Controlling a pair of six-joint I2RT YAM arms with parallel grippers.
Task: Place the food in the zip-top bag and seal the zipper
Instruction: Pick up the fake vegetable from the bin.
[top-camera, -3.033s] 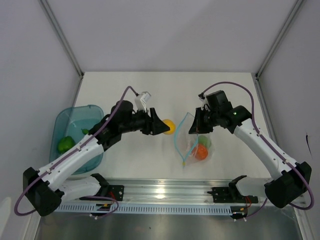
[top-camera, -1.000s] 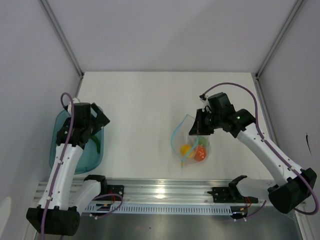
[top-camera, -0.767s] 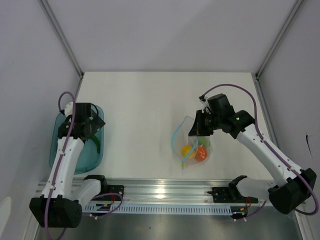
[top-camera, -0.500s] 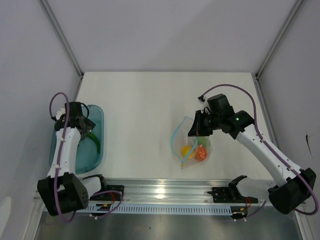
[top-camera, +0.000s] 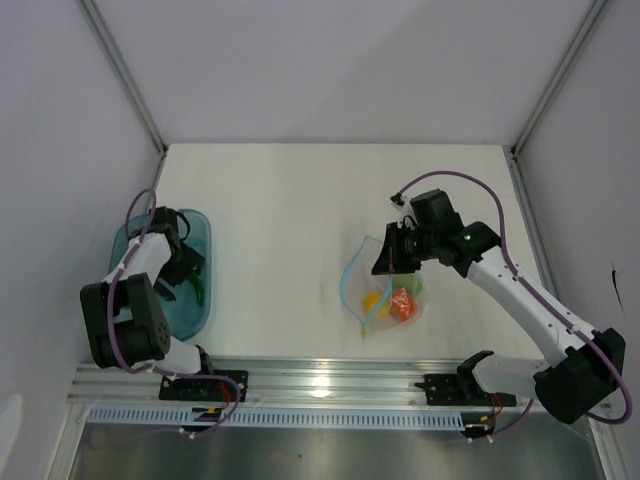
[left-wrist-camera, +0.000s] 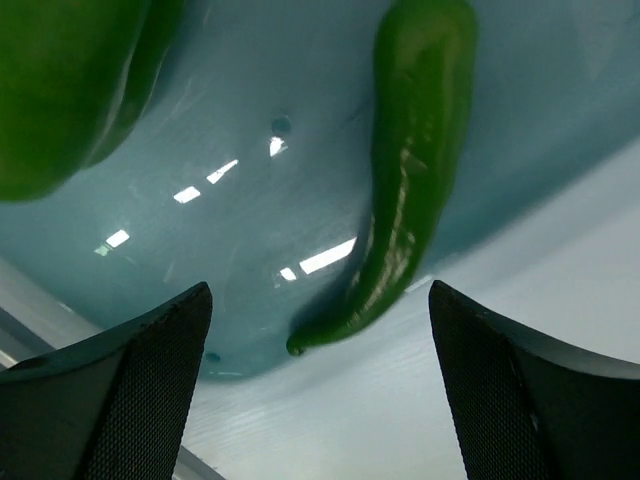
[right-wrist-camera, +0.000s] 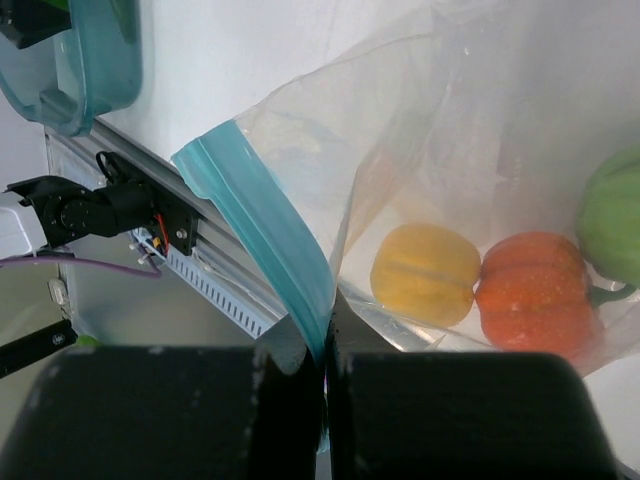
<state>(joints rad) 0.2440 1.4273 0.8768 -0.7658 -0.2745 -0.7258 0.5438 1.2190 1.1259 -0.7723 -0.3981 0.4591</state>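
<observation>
At right centre of the top view the right gripper (right-wrist-camera: 325, 372) pinches the light blue zipper (right-wrist-camera: 262, 235), fingers pressed together on the strip. This apparently keeps the mouth of the zip-top bag (right-wrist-camera: 470, 130) lifted and gaping leftward for more food beside the yellow fruit (right-wrist-camera: 425, 272), orange fruit (right-wrist-camera: 535, 288) and green fruit (right-wrist-camera: 615, 215) inside. At the left edge the left gripper (left-wrist-camera: 320, 400) hangs, fingers spread wide, over the teal tray (left-wrist-camera: 270, 80), lined up on the green chili (left-wrist-camera: 410, 190), likely the next pick. Three seconds back it carried the yellow fruit mid-table near the bag; now that fruit lies inside and the arm is back at the tray.
</observation>
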